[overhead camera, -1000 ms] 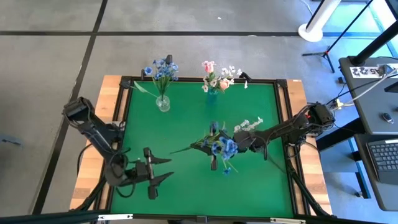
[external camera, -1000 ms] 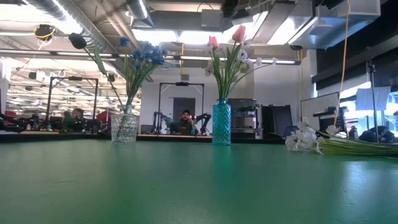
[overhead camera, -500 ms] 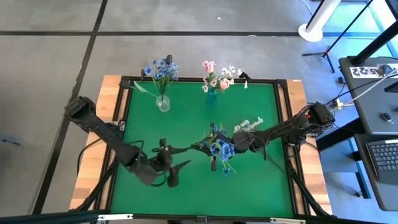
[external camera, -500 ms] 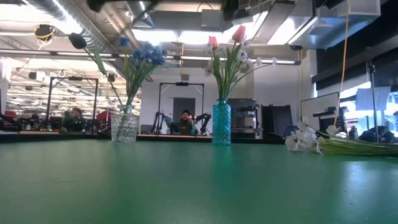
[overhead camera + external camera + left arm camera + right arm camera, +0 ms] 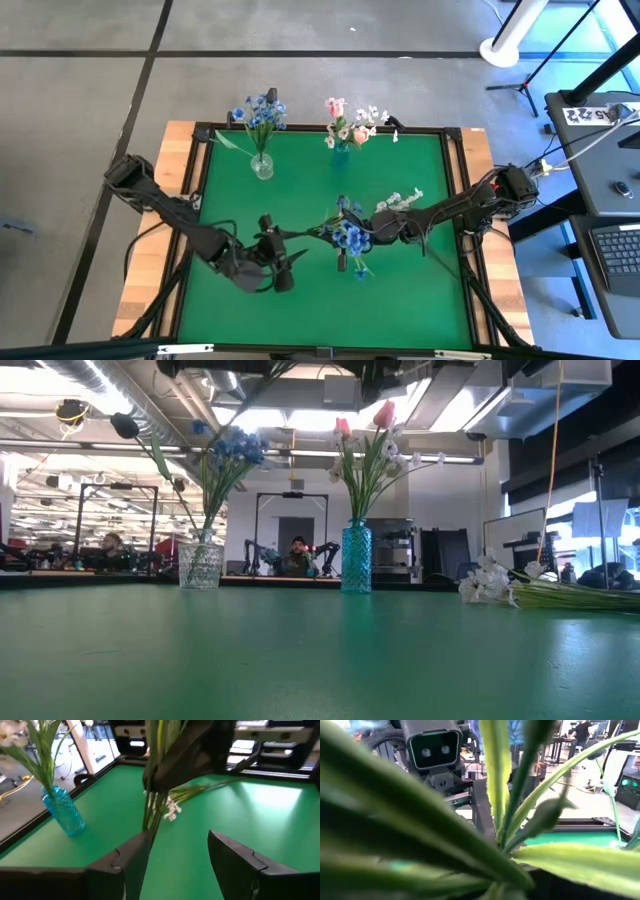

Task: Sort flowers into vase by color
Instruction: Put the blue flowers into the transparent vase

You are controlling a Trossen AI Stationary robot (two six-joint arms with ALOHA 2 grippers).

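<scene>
At the middle of the high view, the right gripper (image 5: 392, 229) is clamped on thin green-stemmed blue flowers (image 5: 350, 236) above the felt-like green bench (image 5: 300, 190); the left gripper (image 5: 283, 258), fingers half apart, flanks their stems.

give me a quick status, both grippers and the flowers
Right gripper shut on blue flower bunch, held above the mat. Left gripper open, at its stem tips. White spray lying on mat. Nothing blocking.

Change vs. earlier frames: left gripper (image 5: 283, 262) moved from table's front-left toward centre, now at stem tips of blue flower bunch (image 5: 349, 236), fingers (image 5: 131, 855) either side of stems. Bunch still in right gripper (image 5: 385, 230).
</scene>
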